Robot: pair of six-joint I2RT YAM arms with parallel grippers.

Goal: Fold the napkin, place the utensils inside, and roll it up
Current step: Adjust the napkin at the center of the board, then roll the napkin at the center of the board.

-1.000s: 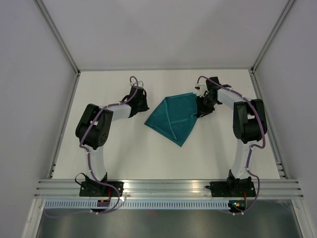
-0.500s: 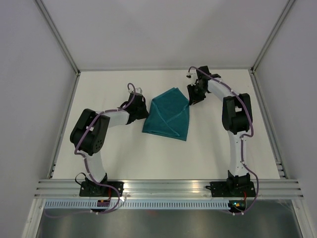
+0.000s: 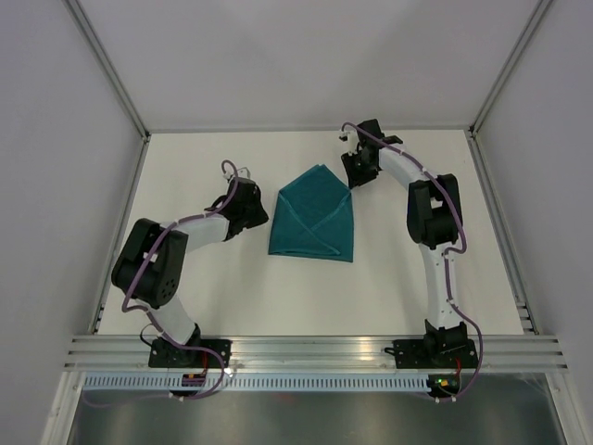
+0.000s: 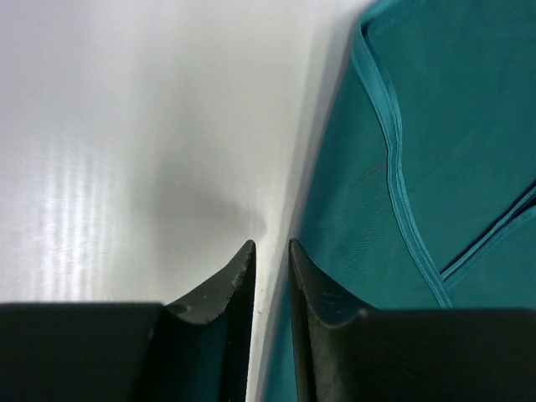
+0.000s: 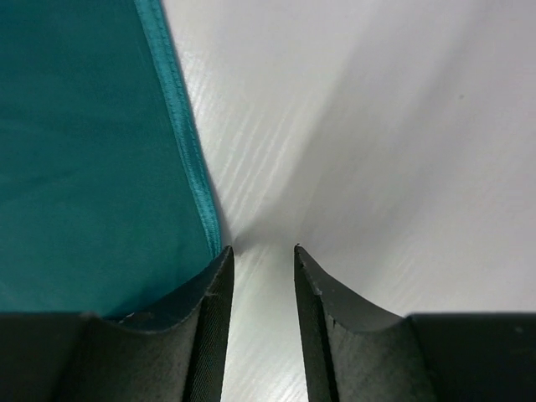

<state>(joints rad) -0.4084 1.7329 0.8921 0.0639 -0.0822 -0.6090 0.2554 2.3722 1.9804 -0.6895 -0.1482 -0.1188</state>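
The teal napkin (image 3: 312, 215) lies folded on the white table, flaps crossing like an envelope with its point toward the far wall. My left gripper (image 3: 257, 209) sits low at the napkin's left edge. In the left wrist view its jaws (image 4: 272, 251) stand a narrow gap apart over bare table, with the cloth (image 4: 452, 126) beside and under the right finger. My right gripper (image 3: 353, 173) is at the far right corner, open (image 5: 262, 255), with only table between the fingers and the hemmed edge (image 5: 84, 151) by the left finger. The utensils are out of view.
The white table (image 3: 417, 278) is fenced by grey walls on three sides. An aluminium rail (image 3: 315, 348) with both arm bases runs along the near edge.
The napkin has turned and shifted left, its point now toward the far wall. The right arm swung farther and left. The left gripper drew back left and its jaws parted off the cloth.
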